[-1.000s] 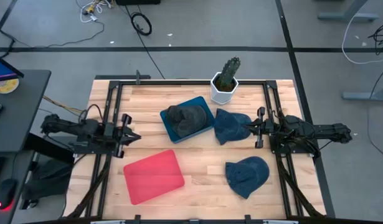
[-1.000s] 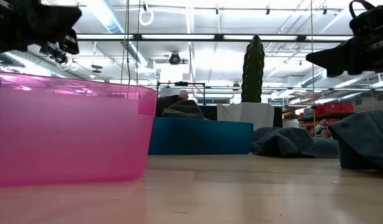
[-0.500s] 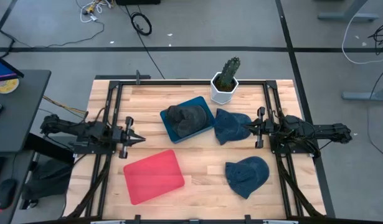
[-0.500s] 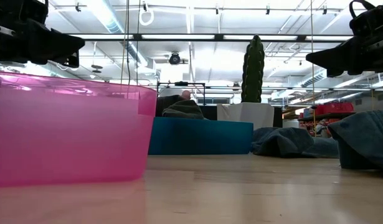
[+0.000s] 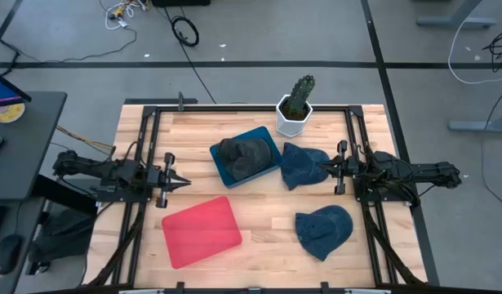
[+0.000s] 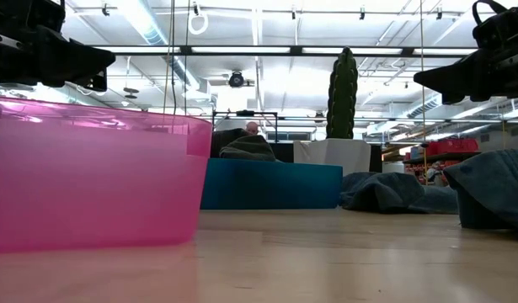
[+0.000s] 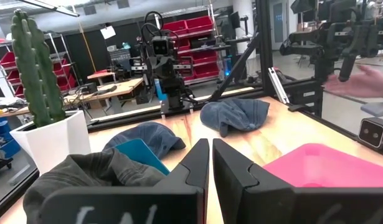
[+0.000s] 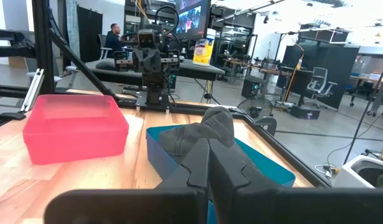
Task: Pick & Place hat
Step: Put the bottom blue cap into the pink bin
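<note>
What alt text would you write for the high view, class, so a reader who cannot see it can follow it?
Seen from above, a wooden table holds a blue bin with a dark grey hat in it, a pink bin, two blue hats and a potted cactus. The left gripper and right gripper hover shut at opposite sides, holding nothing.

Bright overhead light, perhaps slight blur.

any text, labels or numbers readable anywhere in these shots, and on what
None can be read for certain.
Left gripper: pale handwritten marks on its dark body in the left wrist view, too blurred to read.
Yellow container on a desk behind the table: printed label, too small.
Hanging tag in the room: too small.
Hats, bins and cactus pot: no text visible.
</note>
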Robot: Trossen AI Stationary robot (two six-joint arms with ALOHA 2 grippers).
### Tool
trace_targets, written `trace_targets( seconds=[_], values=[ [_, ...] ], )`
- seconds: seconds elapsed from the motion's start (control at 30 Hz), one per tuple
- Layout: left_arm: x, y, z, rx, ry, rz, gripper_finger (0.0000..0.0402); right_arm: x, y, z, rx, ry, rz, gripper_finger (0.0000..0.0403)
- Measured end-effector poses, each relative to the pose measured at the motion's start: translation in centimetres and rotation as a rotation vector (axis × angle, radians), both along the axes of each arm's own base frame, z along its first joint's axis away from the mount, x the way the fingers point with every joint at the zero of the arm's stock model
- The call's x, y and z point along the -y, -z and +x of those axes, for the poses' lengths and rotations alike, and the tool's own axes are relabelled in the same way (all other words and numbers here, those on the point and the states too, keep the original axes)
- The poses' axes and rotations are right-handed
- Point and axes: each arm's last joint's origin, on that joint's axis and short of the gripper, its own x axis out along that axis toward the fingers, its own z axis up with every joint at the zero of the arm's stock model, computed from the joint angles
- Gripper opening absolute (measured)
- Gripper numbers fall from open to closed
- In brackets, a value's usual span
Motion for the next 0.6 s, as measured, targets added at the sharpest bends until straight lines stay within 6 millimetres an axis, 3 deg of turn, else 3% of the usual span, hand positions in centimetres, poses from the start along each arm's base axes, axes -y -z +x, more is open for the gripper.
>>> trace_targets(
  seconds=[0.37, 0.6],
  values=[
    [0.0, 0.0, 0.0, 0.002, 0.0, -0.001, 0.0026, 0.0, -0.2, 0.0, 0.02, 0.0, 0.001, 0.0008],
    [0.0, 0.0, 0.0, 0.003, 0.0, -0.001, 0.0026, 0.0, -1.9, -0.3, 0.196, 0.008, -0.046, 0.0008]
  ],
)
